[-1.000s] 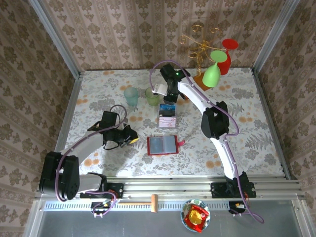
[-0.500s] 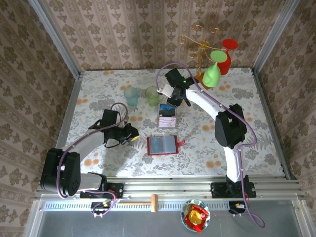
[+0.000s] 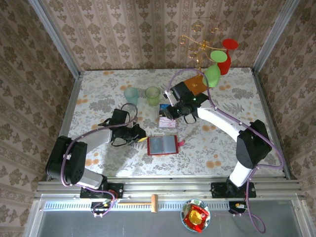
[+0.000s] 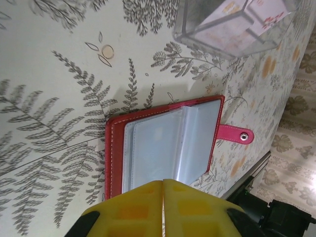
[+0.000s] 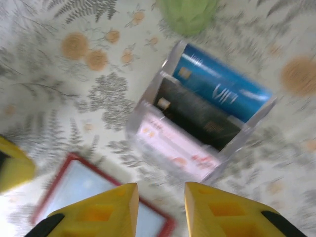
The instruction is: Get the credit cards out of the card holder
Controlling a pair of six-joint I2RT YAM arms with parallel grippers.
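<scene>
Movement on both sides: the left gripper (image 4: 163, 183) has slid in toward the card holder (image 4: 163, 143) and now sits at its left edge, yellow fingers pressed together on nothing. The right gripper (image 5: 160, 190) has swung round from farther back and hovers over the clear stand (image 4: 212, 37) just behind the card holder, fingers a narrow gap apart with nothing between them. That looks like a drop-off just completed. The card holder lies open and flat, red tab (image 4: 236, 134) out to its right, and its clear sleeves look empty. The stand carries the credit cards (image 5: 219, 89) upright in a row: blue farthest from the card holder, a dark one, pink-and-white nearest it. My read: still under way; perhaps a card hides in a sleeve.
</scene>
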